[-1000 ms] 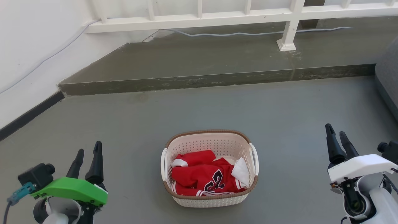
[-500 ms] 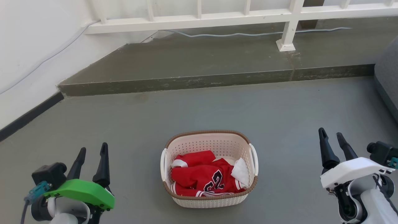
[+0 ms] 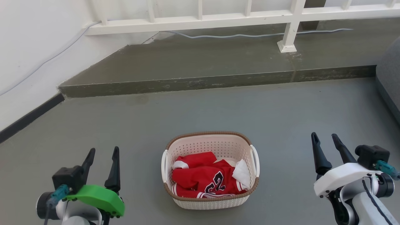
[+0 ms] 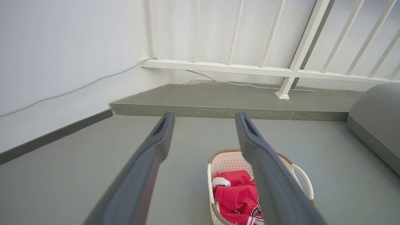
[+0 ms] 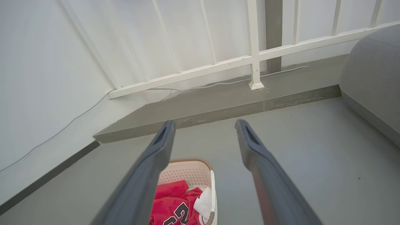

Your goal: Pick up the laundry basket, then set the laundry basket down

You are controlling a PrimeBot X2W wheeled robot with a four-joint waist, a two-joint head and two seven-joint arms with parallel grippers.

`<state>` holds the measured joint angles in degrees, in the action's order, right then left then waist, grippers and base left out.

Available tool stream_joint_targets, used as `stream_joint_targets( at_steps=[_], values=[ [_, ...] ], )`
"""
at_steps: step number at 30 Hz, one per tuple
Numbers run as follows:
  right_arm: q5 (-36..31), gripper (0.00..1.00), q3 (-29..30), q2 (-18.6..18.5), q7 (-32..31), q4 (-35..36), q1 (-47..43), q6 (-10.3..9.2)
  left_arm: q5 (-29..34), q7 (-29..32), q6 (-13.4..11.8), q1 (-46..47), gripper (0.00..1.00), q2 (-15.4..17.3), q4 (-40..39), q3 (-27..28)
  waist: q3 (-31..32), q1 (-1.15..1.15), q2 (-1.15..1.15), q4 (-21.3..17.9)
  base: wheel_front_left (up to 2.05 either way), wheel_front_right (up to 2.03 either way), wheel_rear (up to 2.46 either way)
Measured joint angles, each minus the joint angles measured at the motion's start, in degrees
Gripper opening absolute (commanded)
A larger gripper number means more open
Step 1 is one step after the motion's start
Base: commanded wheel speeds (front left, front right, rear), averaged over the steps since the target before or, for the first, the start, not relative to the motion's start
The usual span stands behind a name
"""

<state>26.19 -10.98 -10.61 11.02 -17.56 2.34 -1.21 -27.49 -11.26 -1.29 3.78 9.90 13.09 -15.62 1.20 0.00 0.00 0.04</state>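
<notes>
On the floor (image 3: 218, 106), a cream, holey, brown-rimmed laundry basket (image 3: 209, 202), red jersey (image 3: 203, 178) inside; left claw (image 3: 104, 150) and right claw (image 3: 324, 136) both spread.

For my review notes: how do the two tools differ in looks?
Both have two long, dark, tapered fingers. The left tool wears a bright green cover, the right tool a white cover. Each carries a black camera block with a teal plug.

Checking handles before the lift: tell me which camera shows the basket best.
The head view: the whole basket sits in the open, both handles and the red clothing inside visible. In the left wrist view a finger hides part of the basket and the bottom edge cuts it off; likewise in the right wrist view.
</notes>
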Motion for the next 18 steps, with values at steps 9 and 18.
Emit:
stream_joint_targets(
  at_steps=[9, 18],
  values=[
    [-6.14, 1.00, -1.51, -0.26, 1.62, -0.82, 0.02, -0.89, 5.34, -1.49, -0.62, -0.01, 1.00, 0.27, 1.08, -1.72, 0.10, 0.00, 0.00, 0.04, 0.00, 0.00, 0.00],
    [-11.69, 1.00, -2.48, -0.49, 3.15, -1.29, 0.11, -1.34, 10.23, -3.01, -1.25, -0.01, 1.00, 0.69, 2.50, -2.98, 0.26, 0.00, 0.00, 0.02, 0.00, 0.00, 0.00]
  ],
)
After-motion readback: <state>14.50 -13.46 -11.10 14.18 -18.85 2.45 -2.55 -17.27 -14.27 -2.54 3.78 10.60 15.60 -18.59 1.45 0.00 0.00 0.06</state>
